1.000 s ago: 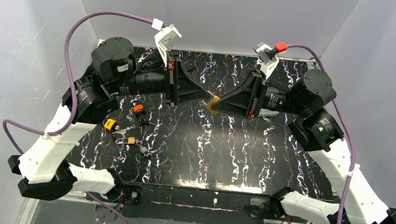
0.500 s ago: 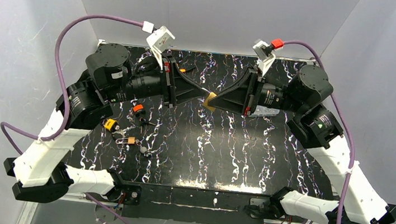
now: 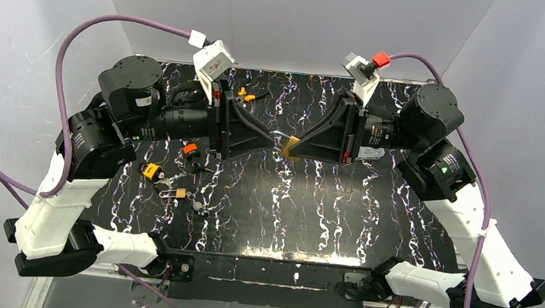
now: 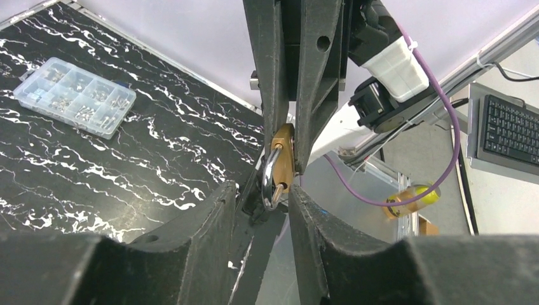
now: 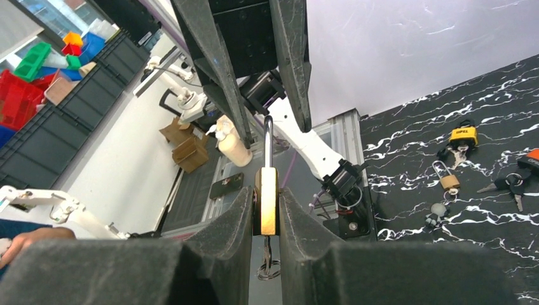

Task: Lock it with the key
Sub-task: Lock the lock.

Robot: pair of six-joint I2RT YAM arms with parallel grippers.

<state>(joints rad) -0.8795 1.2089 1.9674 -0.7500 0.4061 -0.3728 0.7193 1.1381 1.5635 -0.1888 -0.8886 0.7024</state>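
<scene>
Brass padlock (image 3: pixel 291 145) held in mid-air above the middle of the black marbled table (image 3: pixel 324 214), where your two arms meet tip to tip; your right gripper (image 5: pixel 266 194) is clamped on the flat sides of the lock body, with the silver shackle (image 5: pixel 268 143) pointing away towards the other arm; your left gripper (image 4: pixel 260 190) has its fingers parted, one on each side of the shackle's end, gripping nothing; below the lock body, in the right wrist view, hangs what may be a key ring (image 5: pixel 267 264), too dark to be sure; on the table's left side lie a yellow padlock (image 3: pixel 151 171), an orange lock (image 3: pixel 190 148) and a smaller lock (image 3: pixel 181 192), close together.
</scene>
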